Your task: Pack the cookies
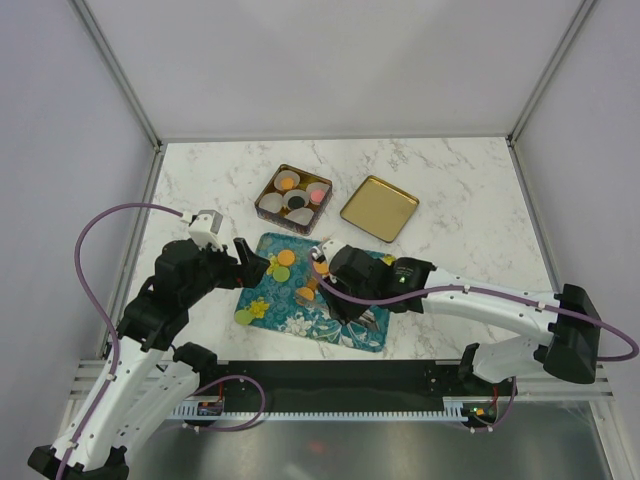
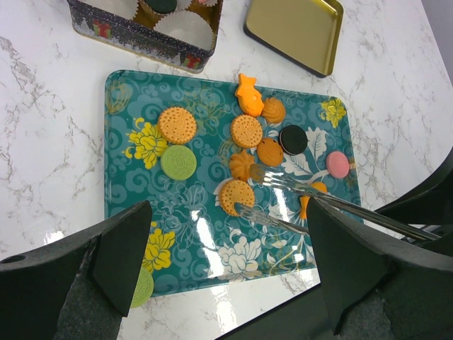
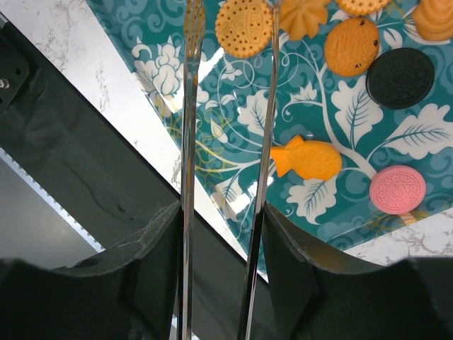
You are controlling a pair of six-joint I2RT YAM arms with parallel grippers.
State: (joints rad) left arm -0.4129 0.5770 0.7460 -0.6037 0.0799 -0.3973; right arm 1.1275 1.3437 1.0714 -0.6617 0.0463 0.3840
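Several cookies lie on the teal flowered tray point(image 2: 127, 205): orange rounds point(image 2: 177, 125), a green one point(image 2: 178, 161), a black one point(image 2: 293, 139), a pink one point(image 2: 337, 164) and an orange fish shape point(image 2: 248, 95). My right gripper point(image 3: 223, 234) holds metal tongs point(image 3: 190, 106). The tongs' tips stand apart on either side of an orange round cookie point(image 3: 243, 27). My left gripper point(image 2: 226, 276) hangs open over the tray's left edge, holding nothing. In the top view it point(image 1: 250, 265) is at the tray's left side and the right gripper point(image 1: 338, 292) is over the tray's middle.
A dark square tin point(image 1: 270, 205) with white paper cups, some holding cookies, stands behind the tray. Its gold lid point(image 1: 379, 208) lies to the right of it. A green cookie point(image 2: 144, 287) sits at the tray's near left corner. White marble table all round.
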